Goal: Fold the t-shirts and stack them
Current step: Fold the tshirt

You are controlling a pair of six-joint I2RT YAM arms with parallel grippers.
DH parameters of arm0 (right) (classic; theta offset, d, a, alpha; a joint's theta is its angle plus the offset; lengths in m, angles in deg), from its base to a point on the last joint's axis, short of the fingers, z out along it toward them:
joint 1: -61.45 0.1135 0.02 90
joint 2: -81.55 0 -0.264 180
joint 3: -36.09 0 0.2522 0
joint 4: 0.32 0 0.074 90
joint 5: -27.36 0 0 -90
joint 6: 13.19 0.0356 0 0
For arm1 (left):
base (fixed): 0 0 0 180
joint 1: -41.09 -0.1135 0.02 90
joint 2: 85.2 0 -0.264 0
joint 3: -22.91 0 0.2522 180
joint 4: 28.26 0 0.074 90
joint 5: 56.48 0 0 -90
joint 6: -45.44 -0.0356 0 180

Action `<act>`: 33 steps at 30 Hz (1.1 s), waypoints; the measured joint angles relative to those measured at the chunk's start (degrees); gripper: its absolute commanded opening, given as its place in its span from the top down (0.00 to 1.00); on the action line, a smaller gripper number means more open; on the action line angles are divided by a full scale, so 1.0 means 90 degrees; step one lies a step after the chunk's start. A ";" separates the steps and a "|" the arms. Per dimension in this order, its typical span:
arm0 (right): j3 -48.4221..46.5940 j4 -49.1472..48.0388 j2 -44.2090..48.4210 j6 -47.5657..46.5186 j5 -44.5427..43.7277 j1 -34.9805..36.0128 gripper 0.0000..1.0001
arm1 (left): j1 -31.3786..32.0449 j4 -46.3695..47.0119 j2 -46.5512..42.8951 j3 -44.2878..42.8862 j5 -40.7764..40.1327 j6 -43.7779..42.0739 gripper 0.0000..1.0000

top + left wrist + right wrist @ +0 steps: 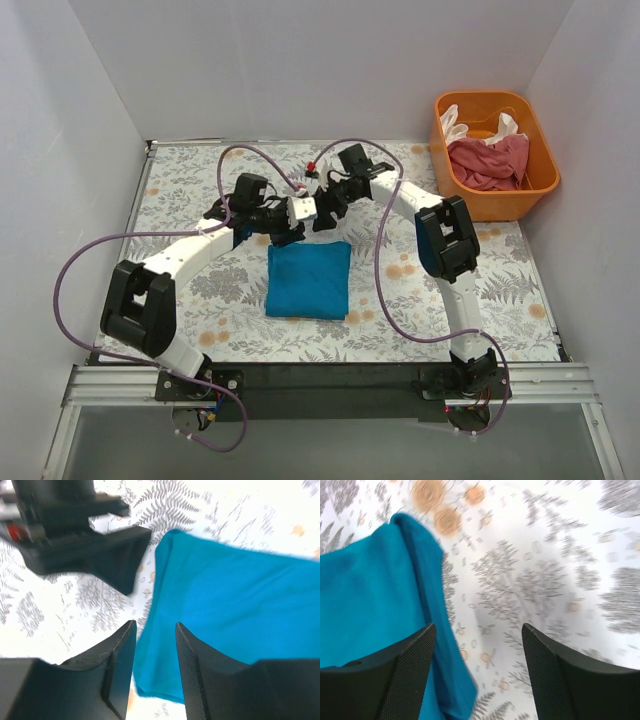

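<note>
The patterned desk (480,290) has an orange tub (546,182) at 2 o'clock holding the pink-red t-shirt (490,165) and cream t-shirt (455,125), the folded teal t-shirt (308,280) at centre, and over its 12 o'clock edge the left gripper (155,627), narrowly parted, and the right gripper (479,630), spread wide, both empty.

No readable text, labels, brands, numbers or signs on anything visible.

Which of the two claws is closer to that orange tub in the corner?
Right. Both hang over the blue shirt's far edge, away from the tub; the right gripper is on the tub's side, the left gripper beyond it.
</note>
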 measured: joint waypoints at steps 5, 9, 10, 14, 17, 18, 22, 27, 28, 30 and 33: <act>-0.0192 0.0034 0.0525 -0.0080 -0.0508 -0.0143 0.22 | -0.0182 -0.0459 -0.0537 -0.0155 0.0168 0.1693 0.45; 0.0131 0.0070 0.1365 0.0073 -0.0345 -0.0362 0.30 | -0.0325 -0.0709 -0.0566 -0.0226 0.0629 0.3470 0.38; 0.0423 0.0075 0.1644 0.0180 -0.0087 -0.0427 0.35 | -0.0330 -0.0712 -0.0563 -0.0189 0.0736 0.3961 0.38; 0.1525 -0.0058 0.2684 0.0852 0.0753 -0.0469 0.41 | -0.0330 -0.0423 -0.0529 0.0168 0.1178 0.5707 0.37; 0.2487 -0.0398 0.2922 0.1649 0.1375 -0.0318 0.45 | -0.0340 -0.0073 -0.0355 0.0481 0.1370 0.6662 0.37; 0.2739 -0.0542 0.2846 0.1894 0.1503 -0.0265 0.45 | -0.0350 -0.0010 -0.0262 0.0527 0.1404 0.6861 0.37; 0.3062 -0.0789 0.2008 0.2443 0.1673 -0.0177 0.51 | -0.0605 0.0367 0.0486 0.0597 0.1625 0.7582 0.37; 0.3024 -0.0896 0.1353 0.2749 0.1736 -0.0304 0.54 | -0.1049 0.0262 0.1059 0.0610 0.2125 0.7628 0.37; 0.3026 -0.0920 0.1387 0.2795 0.1797 -0.0318 0.54 | -0.1049 0.0238 0.0964 0.0646 0.2237 0.7580 0.37; 0.3116 -0.1044 0.1610 0.2895 0.1906 -0.0308 0.54 | -0.0979 0.0153 0.0617 0.0794 0.2470 0.7473 0.38; 0.3776 -0.1311 0.2535 0.3084 0.2059 -0.0095 0.54 | -0.0843 0.0046 -0.0160 0.1214 0.2691 0.7393 0.38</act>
